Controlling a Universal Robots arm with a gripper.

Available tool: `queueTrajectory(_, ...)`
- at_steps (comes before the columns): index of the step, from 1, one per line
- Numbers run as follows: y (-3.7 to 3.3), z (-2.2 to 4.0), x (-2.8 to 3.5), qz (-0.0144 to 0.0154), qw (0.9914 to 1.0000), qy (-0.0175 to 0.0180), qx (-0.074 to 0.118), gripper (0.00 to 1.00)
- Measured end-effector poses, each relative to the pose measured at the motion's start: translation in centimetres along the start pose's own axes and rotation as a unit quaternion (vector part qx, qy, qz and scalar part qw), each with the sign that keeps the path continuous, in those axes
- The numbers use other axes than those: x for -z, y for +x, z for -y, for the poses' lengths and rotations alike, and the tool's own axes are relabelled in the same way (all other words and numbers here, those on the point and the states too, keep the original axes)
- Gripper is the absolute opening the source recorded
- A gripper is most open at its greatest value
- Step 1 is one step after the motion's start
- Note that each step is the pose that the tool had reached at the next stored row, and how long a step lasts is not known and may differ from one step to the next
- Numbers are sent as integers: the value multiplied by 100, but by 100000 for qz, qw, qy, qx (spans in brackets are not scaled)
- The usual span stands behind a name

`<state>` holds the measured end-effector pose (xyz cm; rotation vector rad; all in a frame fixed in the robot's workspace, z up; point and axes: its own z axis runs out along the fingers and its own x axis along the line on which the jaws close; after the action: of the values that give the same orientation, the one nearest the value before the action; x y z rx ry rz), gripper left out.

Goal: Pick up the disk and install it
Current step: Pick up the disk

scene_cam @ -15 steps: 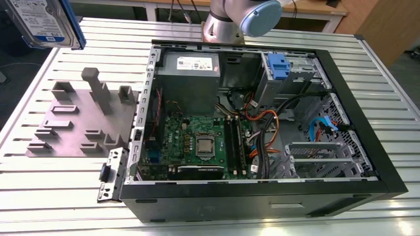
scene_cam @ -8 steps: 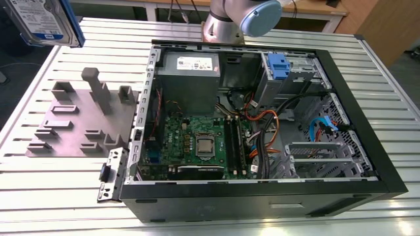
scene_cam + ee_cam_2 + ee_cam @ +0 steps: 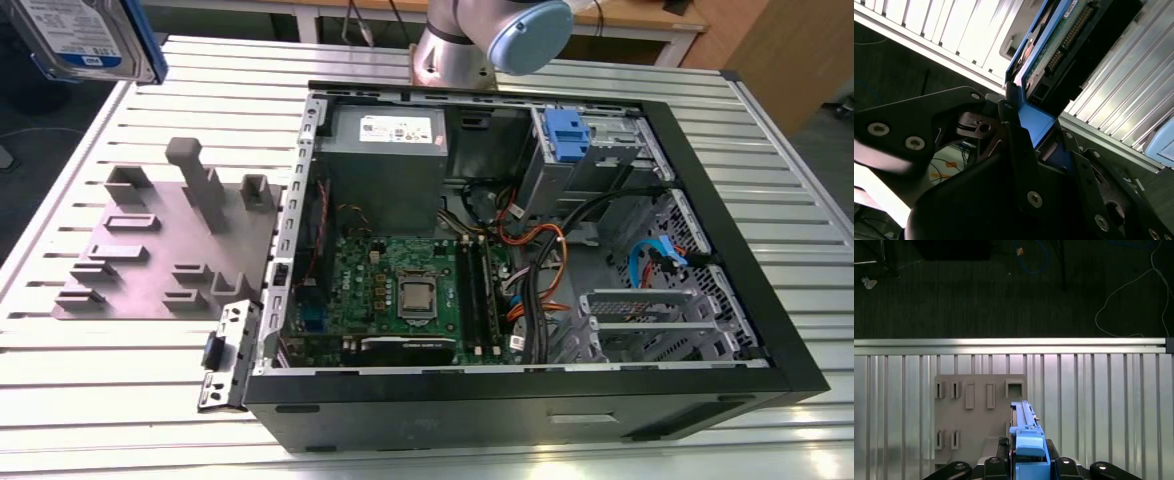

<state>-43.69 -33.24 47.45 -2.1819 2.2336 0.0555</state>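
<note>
The slatted table (image 3: 80,400) carries the open computer case (image 3: 747,330) and a grey rack (image 3: 147,260). In the exterior view the disk (image 3: 87,40) hangs at ten o'clock from the case. The gripper (image 3: 1026,465) clamps its blue frame: picked up, not yet installed.

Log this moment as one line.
gripper: shut on disk | disk: held aloft above grey fixture plate | computer case: open, disk not yet installed

No small print on the disk (image 3: 83,38) label is legible
</note>
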Motion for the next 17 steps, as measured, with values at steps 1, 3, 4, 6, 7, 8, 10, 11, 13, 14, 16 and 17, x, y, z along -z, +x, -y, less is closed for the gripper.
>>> queueTrajectory(1, -1, 0, 22, -1, 100000, 0, 1, 37)
queueTrajectory(3, -2, -1, 60, -1, 100000, -2, 1, 37)
queueTrajectory(4, -3, -1, 75, -3, 100000, -3, 0, 37)
queueTrajectory(6, 3, -1, 86, -4, 100000, -5, 1, 37)
queueTrajectory(7, 11, 0, 87, -4, 100000, -4, 1, 37)
queueTrajectory(8, 23, 0, 88, -2, 100000, -5, 3, 37)
queueTrajectory(10, 59, 1, 90, -5, 100000, -9, -1, 37)
queueTrajectory(11, 78, 2, 90, -4, 100000, -6, 1, 37)
queueTrajectory(13, 102, 2, 91, -9, 100000, -5, 1, 37)
queueTrajectory(14, 106, 3, 91, -21, 100000, 1, 1, 37)
queueTrajectory(16, 109, 8, 91, -44, 100000, -1, 0, 37)
queueTrajectory(17, 111, 20, 91, -48, 100000, -1, 1, 37)
